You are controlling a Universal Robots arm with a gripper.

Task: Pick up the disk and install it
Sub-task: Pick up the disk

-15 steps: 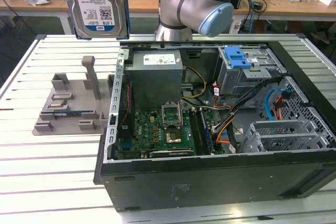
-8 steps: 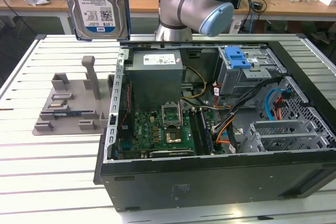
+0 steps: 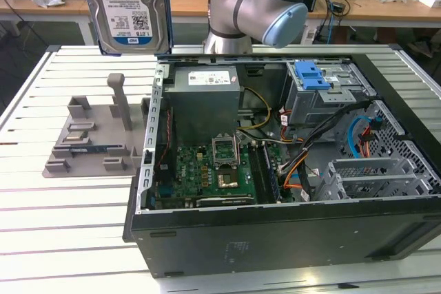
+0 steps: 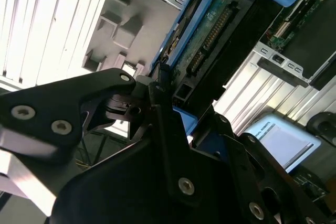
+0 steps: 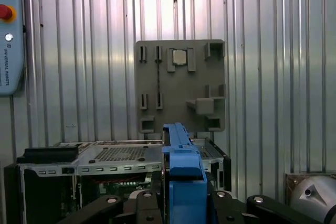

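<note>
Disk point(image 3: 127, 8) hangs upright in the air, its label towards the exterior view. It is at about 11 o'clock from the open computer case point(image 3: 275, 239) and 12 o'clock from the grey holder stand point(image 3: 89, 139) on the slatted counter point(image 3: 69, 204). In the first wrist view the claw point(image 5: 182, 203) is clenched on the disk's blue-railed edge.

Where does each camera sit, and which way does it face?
Exterior view: off the arm, looking down into the computer case; the arm shows behind.
First wrist view: on the wrist, facing the table and grey holder; the gripper shows.
Second wrist view: on the wrist, looking along the disk; the gripper clamps it.
Shared: both wrist views show the disk and grey holder.
</note>
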